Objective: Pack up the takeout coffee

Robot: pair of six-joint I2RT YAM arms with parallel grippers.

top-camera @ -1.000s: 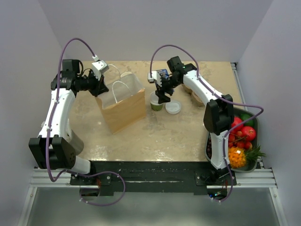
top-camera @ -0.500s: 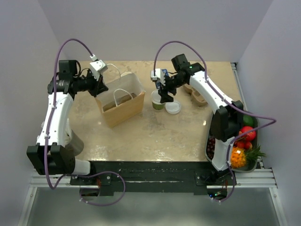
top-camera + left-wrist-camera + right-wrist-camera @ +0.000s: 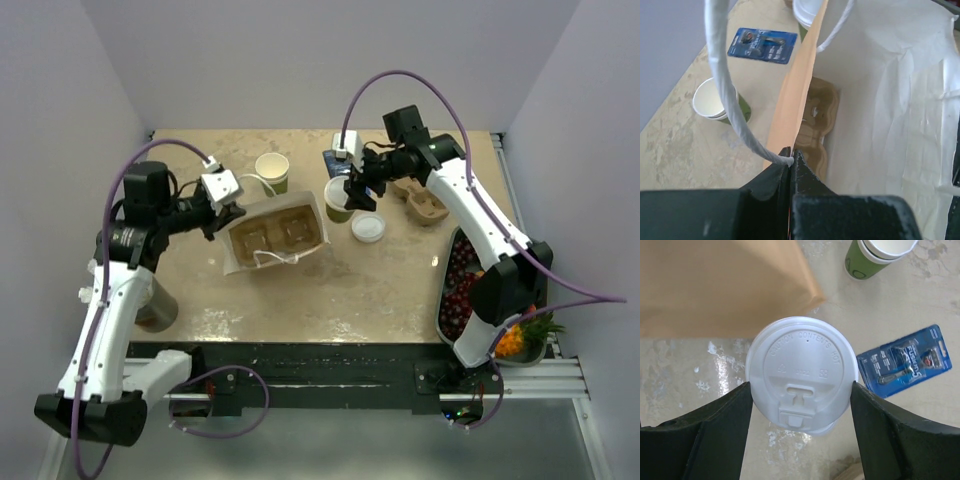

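**1. Surroundings**
- Paper bag (image 3: 285, 240) is tilted, mouth open toward the top cam. A brown cup carrier (image 3: 817, 117) sits inside, pockets showing.
- Unlidded green cup (image 3: 272, 170) stands just behind the bag's far rim. Blue razor pack (image 3: 905, 362) lies flat near it on the table (image 3: 380, 290).
- Loose white lid (image 3: 368, 228) lies on the table, just on the near side of the R gripper.
- Brown pulp carriers (image 3: 425, 205) lie further right. Fruit tray (image 3: 458, 290) sits at the right table edge.

**2. Grippers**
- L gripper (image 3: 791, 157): fingers pressed together, pinching the bag rim at the handle root. White cord handle (image 3: 722, 85) loops across the wrist view.
- R gripper (image 3: 801, 387): fingers spread wide, one each side of the takeout coffee (image 3: 340, 203), against the lid edge. Cup is gripped.

**3. Task item posn**
- Takeout coffee is outside the bag, just beside its right rim, lid on. Contact w/ the bag: cannot tell.

**4. Clearance**
- Loose lid and razor pack flank the cup.
- Widest bare tabletop is on the near side, between the bag and the arm bases.
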